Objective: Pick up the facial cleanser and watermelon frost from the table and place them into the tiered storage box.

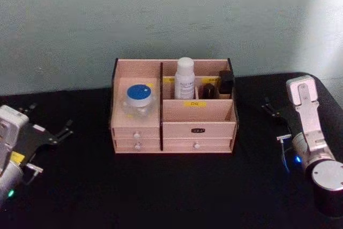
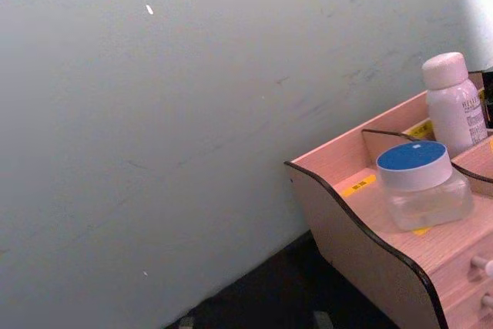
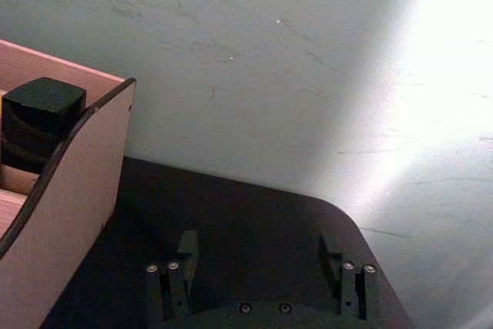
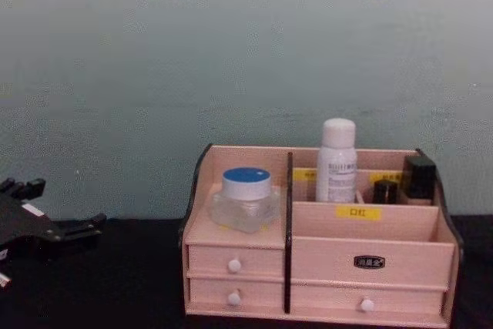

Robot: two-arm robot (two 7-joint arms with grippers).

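The tiered storage box (image 1: 198,112) stands at the middle back of the black table. A clear jar with a blue lid (image 1: 138,98) sits on its left step. A white bottle (image 1: 185,79) stands upright in a rear compartment, with two dark capped items (image 1: 225,83) to its right. Which of these is the facial cleanser or the watermelon frost I cannot tell. My left gripper (image 1: 67,130) rests open at the table's left, well apart from the box. My right gripper (image 1: 268,108) is open at the right, with nothing between its fingers (image 3: 185,248).
A pale green wall (image 1: 171,14) rises right behind the box. The table's rounded back right corner (image 3: 339,213) lies beyond my right gripper. Black tabletop (image 1: 171,186) stretches in front of the box and on both sides.
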